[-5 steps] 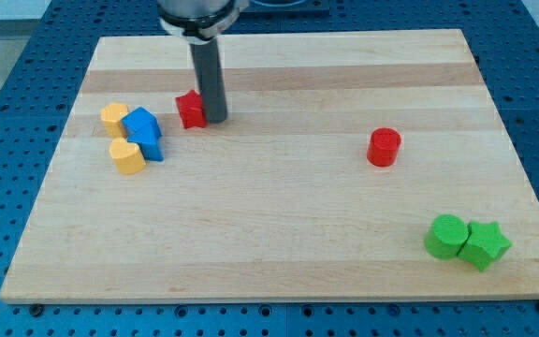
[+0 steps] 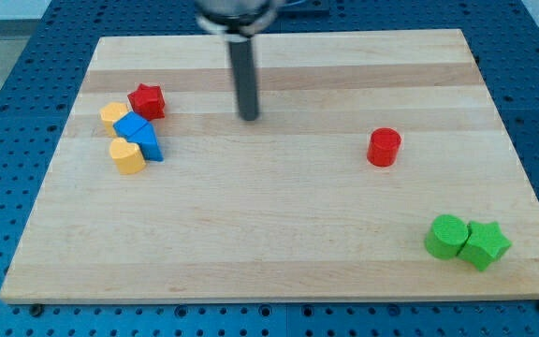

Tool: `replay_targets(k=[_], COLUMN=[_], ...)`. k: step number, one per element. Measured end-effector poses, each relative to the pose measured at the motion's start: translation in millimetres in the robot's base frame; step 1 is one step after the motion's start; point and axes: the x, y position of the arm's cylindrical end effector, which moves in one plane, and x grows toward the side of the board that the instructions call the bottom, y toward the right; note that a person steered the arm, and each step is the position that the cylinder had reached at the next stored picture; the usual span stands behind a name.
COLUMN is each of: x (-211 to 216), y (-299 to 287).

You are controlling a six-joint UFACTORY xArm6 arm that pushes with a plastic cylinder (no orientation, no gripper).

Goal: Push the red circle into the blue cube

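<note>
Red circle [image 2: 384, 148] stands alone on the bench [image 2: 279, 253], well to the view's right of the blue cube [image 2: 139, 136]. Our tip [image 2: 249, 118] sits between them; we carry no hand. We judge the circle light, rigid, free-sliding; push its right flank squarely.

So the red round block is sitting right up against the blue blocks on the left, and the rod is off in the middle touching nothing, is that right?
Not quite. The camera view shows the red round block alone on the view's right, well apart from the blue blocks; the red piece beside them is the red star-like block. My tip is indeed in the middle, touching nothing.
</note>
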Motion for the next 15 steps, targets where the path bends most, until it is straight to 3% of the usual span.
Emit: replay_targets(k=[2,3,4,5,7,13,14,15], x=[-3.4,40.2,95.0,92.9,69.4,124.0,123.9,136.2], y=[183.0,236.5,247.5,245.4,162.6,-109.3,-139.7,-127.3])
